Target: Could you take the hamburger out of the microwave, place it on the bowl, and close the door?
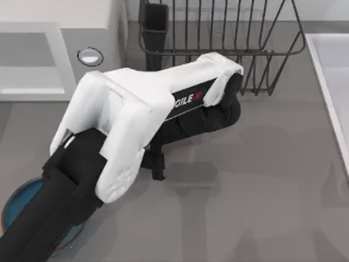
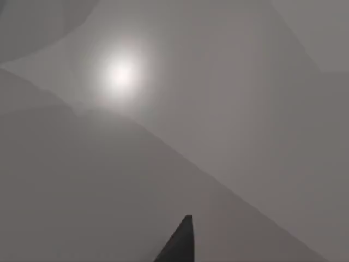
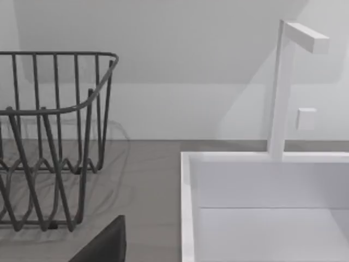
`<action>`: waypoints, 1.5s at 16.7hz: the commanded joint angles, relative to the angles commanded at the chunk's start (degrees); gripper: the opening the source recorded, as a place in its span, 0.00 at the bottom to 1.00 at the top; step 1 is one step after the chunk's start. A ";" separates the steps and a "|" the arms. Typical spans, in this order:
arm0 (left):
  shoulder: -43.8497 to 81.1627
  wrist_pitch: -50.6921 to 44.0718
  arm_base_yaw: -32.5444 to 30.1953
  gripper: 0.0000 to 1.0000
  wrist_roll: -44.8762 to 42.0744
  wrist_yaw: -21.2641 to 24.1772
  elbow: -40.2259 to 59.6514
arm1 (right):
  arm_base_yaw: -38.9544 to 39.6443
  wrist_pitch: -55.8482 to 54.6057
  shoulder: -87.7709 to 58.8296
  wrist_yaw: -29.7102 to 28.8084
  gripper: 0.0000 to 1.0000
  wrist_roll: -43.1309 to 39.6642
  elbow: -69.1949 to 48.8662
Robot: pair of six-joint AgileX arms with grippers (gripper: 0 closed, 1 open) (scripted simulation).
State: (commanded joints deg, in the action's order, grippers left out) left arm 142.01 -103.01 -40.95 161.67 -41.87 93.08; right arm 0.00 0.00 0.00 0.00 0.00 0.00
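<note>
From above, my left arm (image 1: 109,142) stretched from the lower left across the grey desk (image 1: 245,191) toward the dish rack (image 1: 218,33) at the back, covering much of the blue bowl (image 1: 22,202) near the lower-left corner. The microwave (image 1: 54,22) stood at the back left, one round knob (image 1: 90,56) showing on its panel. Whether the left tool was spread or pressed together could not be told. The right wrist view looked past the rack to a white sink (image 3: 262,207) with its faucet (image 3: 283,82).
</note>
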 joint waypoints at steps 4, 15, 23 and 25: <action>-2.71 1.96 0.25 0.00 0.58 -0.52 -3.57 | 0.00 0.00 0.00 0.00 1.00 0.00 0.00; -7.01 8.53 0.90 0.00 2.51 -2.28 -16.64 | 0.00 0.00 0.00 0.00 1.00 0.00 0.00; -3.86 10.35 1.02 0.00 2.93 -2.63 -21.28 | 0.00 0.00 0.00 0.00 1.00 0.00 0.00; -3.86 10.35 1.02 0.08 2.93 -2.63 -21.28 | 0.00 0.00 0.00 0.00 1.00 0.00 0.00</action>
State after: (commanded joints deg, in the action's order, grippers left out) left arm 138.15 -92.66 -39.93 164.60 -44.50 71.79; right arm 0.00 0.00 0.00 0.00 0.00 0.00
